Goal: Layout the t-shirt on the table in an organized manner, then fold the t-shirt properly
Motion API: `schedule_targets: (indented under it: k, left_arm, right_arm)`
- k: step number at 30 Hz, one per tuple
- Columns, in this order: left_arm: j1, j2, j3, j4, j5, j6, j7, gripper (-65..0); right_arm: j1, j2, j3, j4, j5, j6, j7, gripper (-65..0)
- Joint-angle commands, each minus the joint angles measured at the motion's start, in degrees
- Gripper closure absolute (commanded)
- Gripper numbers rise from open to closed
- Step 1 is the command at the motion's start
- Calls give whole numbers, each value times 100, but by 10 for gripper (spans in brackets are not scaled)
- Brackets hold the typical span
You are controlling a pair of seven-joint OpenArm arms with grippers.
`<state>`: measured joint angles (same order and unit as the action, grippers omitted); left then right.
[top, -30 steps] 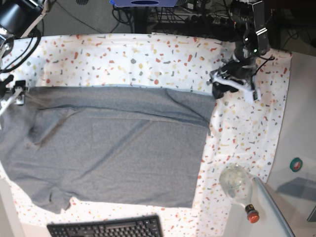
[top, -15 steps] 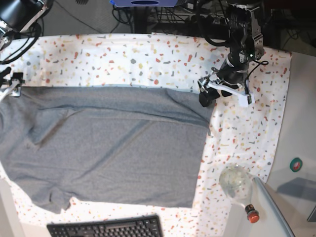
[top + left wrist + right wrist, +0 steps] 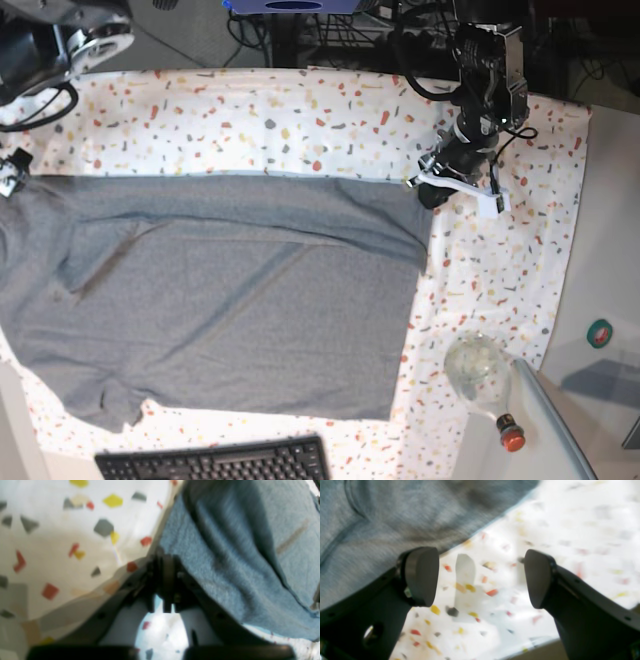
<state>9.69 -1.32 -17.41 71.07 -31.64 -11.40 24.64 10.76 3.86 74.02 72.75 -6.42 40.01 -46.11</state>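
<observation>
Having closed, left gripper (image 3: 428,190) jaws now pinch t-shirt (image 3: 230,300) corner.

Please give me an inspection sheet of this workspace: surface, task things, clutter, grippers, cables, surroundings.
Surface: table under a white flecked cloth, flat.
Task things: t-shirt spread out flat, unfolded, with creases along its far side.
Clutter: glass bottle with a red cap and keyboard at the near edge.
Grippers: left gripper shut at the t-shirt's far corner, cloth against its jaws; whether cloth is pinched cannot be told. Right gripper open beside the shirt's edge, holding nothing.
Cables: black cables behind the table.
Surroundings: green tape roll on the side surface.
</observation>
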Motion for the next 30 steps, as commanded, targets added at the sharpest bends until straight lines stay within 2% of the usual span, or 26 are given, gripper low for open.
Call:
schedule_targets:
  k: [1,5,9,18,23,26,30]
  left_arm:
    - [-7,-30,13,62,30,28,89,0]
    - [11,-136,13,62,30,28,116,0]
    - [11,-153,13,62,30,28,116,0]
    - [178,-162,13,397,30,28,125,0]
    - [222,-162,-13,537,30,28,125,0]
    - [222,-162,-13,537,30,28,125,0]
    - [222,-162,-22,537,30,37,125,0]
  right_arm:
    - [159,216,242,-71,39,-1,123,-501]
    - [475,515,831,-959,39,-1,149,-501]
    - [660,788,1077,-1803,39,-1,589,-501]
    - [862,1368,1098,-3438,39,-1,1345,-501]
    - [853,1377,1098,-3587,39,-1,1670,-501]
    - [853,1350,1098,-3552,39,-1,1652,-501]
    - [713,1324,1098,-3279,39,-1,1336,-501]
